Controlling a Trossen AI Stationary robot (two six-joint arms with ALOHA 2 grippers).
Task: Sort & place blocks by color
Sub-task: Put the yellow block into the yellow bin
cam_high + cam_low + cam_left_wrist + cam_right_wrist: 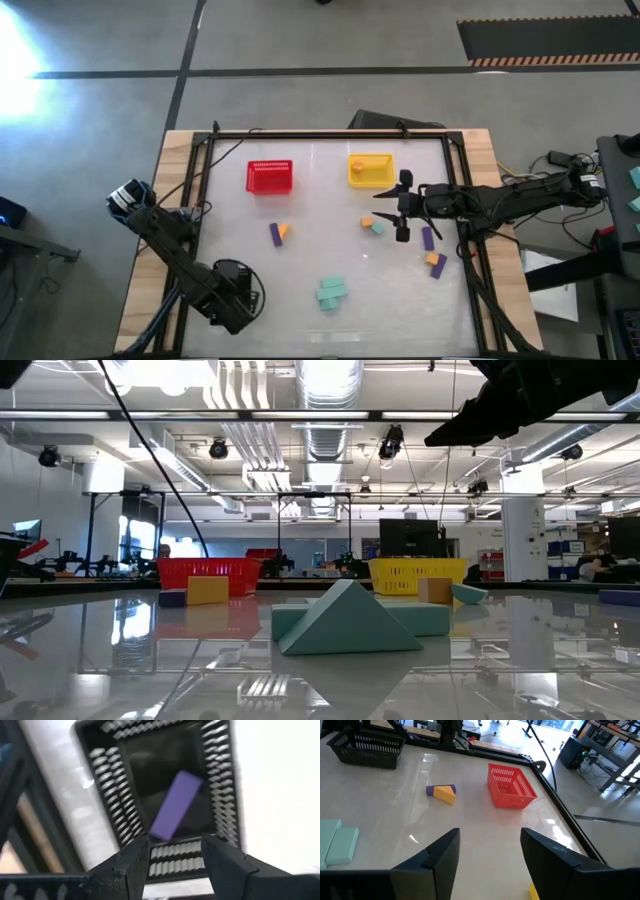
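Note:
My left gripper is open and hovers over a black mesh basket. A purple block lies flat on the basket's floor, clear of the fingers. In the high view this arm sits at the table's near left corner. My right gripper is open and empty, held above the table near the yellow basket, beside an orange and teal pair. Other blocks rest on the table: purple with orange, purple, orange on purple, teal ones. An orange block lies in the yellow basket.
A red mesh basket stands at the far side, left of the yellow one. A black frame runs round the table top. In the low view a teal wedge lies closest. Bare table shows between the baskets and the block groups.

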